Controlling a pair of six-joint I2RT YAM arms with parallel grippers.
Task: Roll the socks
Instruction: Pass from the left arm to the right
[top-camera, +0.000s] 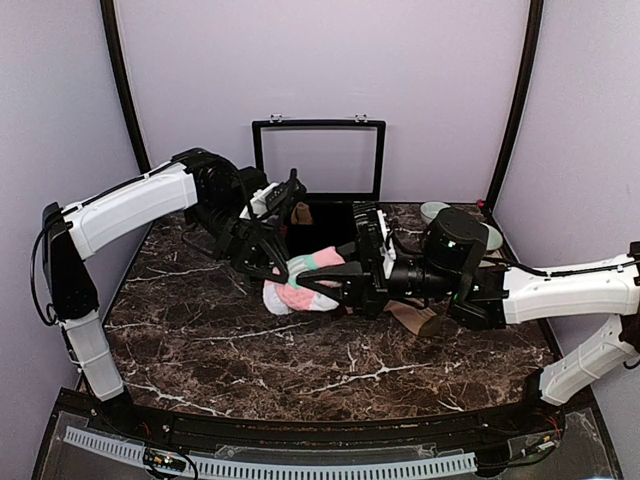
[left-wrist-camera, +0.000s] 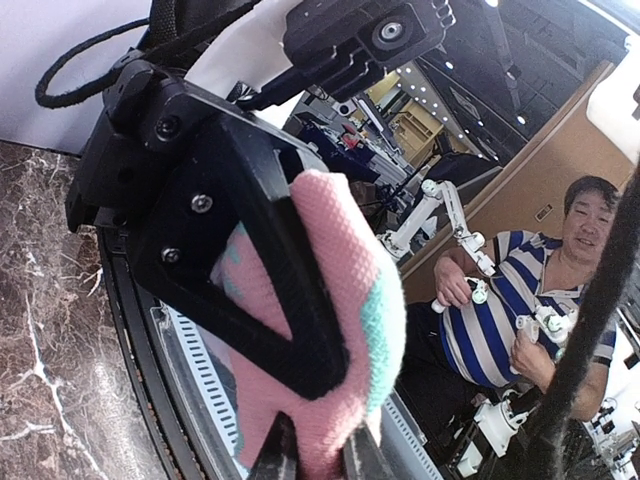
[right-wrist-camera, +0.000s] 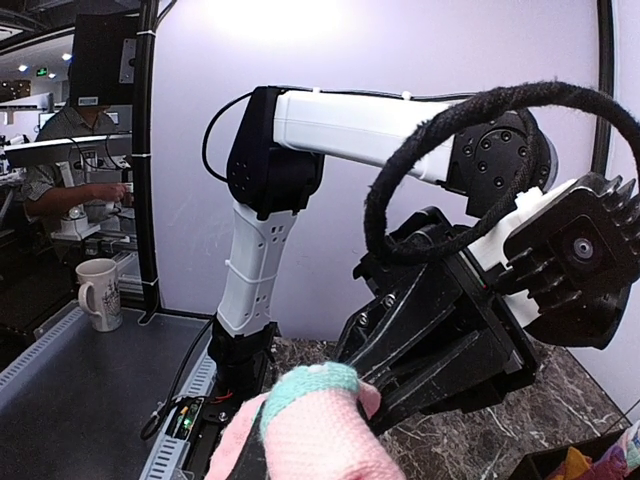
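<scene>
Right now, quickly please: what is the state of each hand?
Left hand: closed on the pink sock.
Right hand: at the same sock; state cannot be told.

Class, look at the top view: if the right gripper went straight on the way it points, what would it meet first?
The pink sock, bunched at the right gripper's tips; just beyond, probably the left gripper holding that sock, though depth is unclear.
</scene>
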